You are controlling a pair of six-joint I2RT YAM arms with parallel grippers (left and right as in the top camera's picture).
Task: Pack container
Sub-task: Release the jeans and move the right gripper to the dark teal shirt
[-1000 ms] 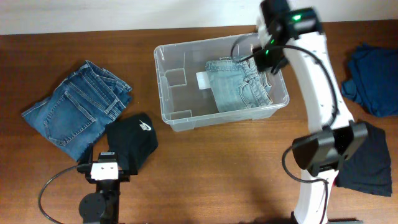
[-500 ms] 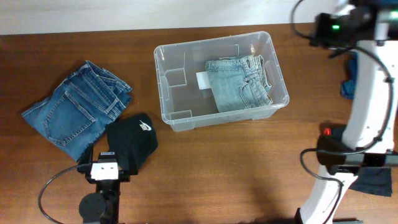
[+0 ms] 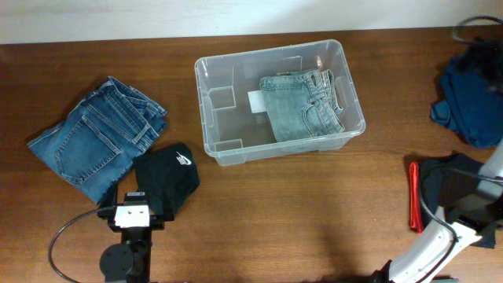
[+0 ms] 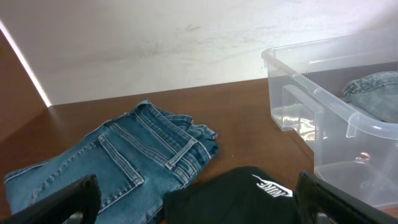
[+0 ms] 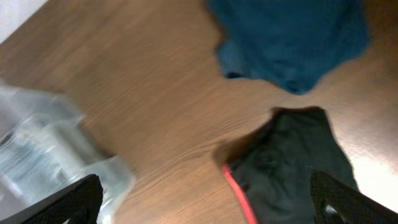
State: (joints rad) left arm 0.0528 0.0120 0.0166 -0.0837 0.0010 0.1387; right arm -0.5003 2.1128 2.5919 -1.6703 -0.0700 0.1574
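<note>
Right gripper hangs spread wide and empty over the black cloth, blue cloth just beyond. Left gripper is spread too. Container sits mid-table, well apart. Risk: a shallow pinch lets fabric unfurl and snag the rim.

The one mark I could make out was on the black garment lying on the table. It was a small white Nike logo, a swoosh with tiny lettering above it (the letters spell out NIKE in the left wrist view). From overhead it showed only as a white fleck near the garment's upper edge. On the floor of the container sat a white label. It looked blank from above, and anything printed on it was too faint to read.
</note>
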